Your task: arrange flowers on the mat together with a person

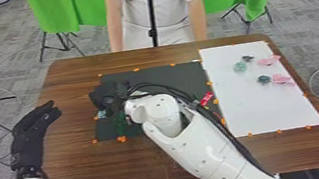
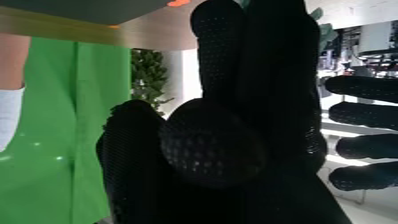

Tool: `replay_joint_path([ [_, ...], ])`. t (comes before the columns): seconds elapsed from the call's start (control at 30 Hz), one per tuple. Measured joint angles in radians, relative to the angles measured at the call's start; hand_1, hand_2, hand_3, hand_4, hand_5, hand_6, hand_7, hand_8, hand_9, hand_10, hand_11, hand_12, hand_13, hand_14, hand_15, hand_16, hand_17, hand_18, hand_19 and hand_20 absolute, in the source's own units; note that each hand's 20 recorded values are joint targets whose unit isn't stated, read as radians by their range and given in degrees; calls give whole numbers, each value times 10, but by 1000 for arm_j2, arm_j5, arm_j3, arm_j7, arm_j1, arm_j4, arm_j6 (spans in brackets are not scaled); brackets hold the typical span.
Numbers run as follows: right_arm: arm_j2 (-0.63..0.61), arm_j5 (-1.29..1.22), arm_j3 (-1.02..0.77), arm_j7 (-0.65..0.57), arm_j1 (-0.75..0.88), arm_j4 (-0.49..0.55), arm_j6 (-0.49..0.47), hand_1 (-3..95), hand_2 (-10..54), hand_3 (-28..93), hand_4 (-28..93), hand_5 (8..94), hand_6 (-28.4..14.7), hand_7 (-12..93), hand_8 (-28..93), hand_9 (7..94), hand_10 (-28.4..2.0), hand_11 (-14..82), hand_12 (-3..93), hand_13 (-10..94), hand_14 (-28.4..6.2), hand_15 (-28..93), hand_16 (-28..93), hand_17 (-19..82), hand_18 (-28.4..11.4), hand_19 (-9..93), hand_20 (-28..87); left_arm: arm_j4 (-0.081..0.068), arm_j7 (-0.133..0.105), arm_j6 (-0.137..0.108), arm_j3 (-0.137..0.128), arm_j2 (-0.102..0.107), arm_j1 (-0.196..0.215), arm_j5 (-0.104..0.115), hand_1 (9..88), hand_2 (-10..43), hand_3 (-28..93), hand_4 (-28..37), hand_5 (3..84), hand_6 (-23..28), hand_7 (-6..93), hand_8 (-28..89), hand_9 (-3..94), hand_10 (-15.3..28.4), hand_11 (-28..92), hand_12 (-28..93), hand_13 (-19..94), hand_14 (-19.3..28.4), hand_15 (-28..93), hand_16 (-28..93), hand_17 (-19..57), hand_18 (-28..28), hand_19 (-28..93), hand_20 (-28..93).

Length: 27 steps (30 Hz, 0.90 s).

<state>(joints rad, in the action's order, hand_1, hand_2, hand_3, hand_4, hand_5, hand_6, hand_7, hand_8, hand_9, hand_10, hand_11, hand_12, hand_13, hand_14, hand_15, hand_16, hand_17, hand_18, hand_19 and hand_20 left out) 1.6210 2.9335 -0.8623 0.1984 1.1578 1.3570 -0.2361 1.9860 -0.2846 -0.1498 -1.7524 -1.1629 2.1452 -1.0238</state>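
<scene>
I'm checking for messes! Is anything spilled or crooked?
I see nothing spilled. One small red piece looks a bit odd: it sits slanted on my right arm, above the dark mat's right edge, away from the pink flowers. I can't tell what it is.

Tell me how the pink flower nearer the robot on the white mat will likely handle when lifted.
The small, ragged-edged pink flower looks light, perhaps fabric. Its uneven outline suggests floppy petals, and it probably won't roll on the flat white mat.
</scene>
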Motion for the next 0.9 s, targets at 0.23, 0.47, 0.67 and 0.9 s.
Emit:
replay_joint_path([
  [0.23,-15,0,10,16,-4,1,10,917,-95,-283,312,739,60,168,-13,937,-64,130,312,937,16,638,195,722,-90,932,458,0,-1,4,0,0,-1,0,385,-65,627,-124,508,4,193,-87,472,120,218,145,375,163,206,40,74,128,111,243],
  [0.47,-26,0,12,38,-12,-1,11,914,-95,-283,314,700,68,174,-72,937,-62,120,319,937,17,630,203,717,-90,932,457,0,-2,6,-1,0,0,0,385,-66,627,-123,508,3,194,-86,471,120,218,144,375,163,206,40,74,129,111,243],
  [0.67,-35,-1,16,38,-21,-2,11,911,-95,-283,315,684,71,178,-129,937,-63,113,323,937,17,626,207,714,-91,932,458,0,-3,6,-2,-1,0,0,385,-66,628,-124,507,3,194,-87,471,119,219,145,375,163,207,41,73,129,112,243],
  [0.9,-48,-1,19,38,-24,-1,15,909,-95,-283,312,681,72,183,-135,937,-63,113,324,937,18,625,208,711,-92,932,459,3,-6,6,-3,-1,5,0,386,-66,627,-124,507,2,195,-87,472,120,218,145,376,162,207,40,73,129,112,243],
])
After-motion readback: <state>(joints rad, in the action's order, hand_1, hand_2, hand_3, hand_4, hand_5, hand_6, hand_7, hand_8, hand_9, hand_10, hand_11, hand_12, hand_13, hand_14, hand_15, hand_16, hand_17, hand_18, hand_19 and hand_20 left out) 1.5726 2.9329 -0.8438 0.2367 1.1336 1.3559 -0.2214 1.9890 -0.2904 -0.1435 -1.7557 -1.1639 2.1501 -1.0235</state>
